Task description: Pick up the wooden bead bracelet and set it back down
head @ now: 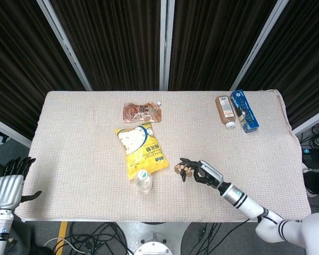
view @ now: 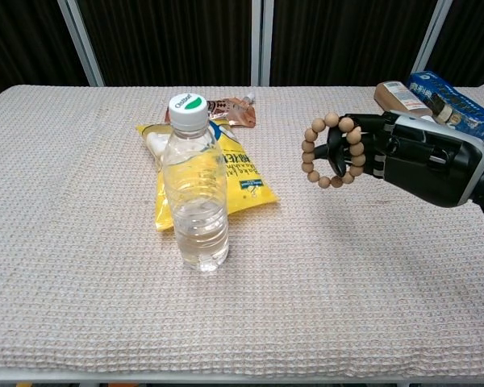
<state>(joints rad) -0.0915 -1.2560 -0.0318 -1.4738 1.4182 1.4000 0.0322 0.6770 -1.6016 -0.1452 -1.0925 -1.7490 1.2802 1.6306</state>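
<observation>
Bracelet (view: 331,151) hangs above the table, looped over the right hand's (view: 403,155) gripping fingertips (view: 336,151).

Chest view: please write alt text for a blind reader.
The robot's right hand holds a wooden bead bracelet above a cloth-covered table. To its left, a clear water bottle stands in front of a yellow snack bag.

Table (head: 69,159) w/ bottle (view: 195,193), snack bags (head: 142,149)

bottle (view: 195,189) before pouch (view: 223,169), bracelet (view: 332,151) right
</observation>
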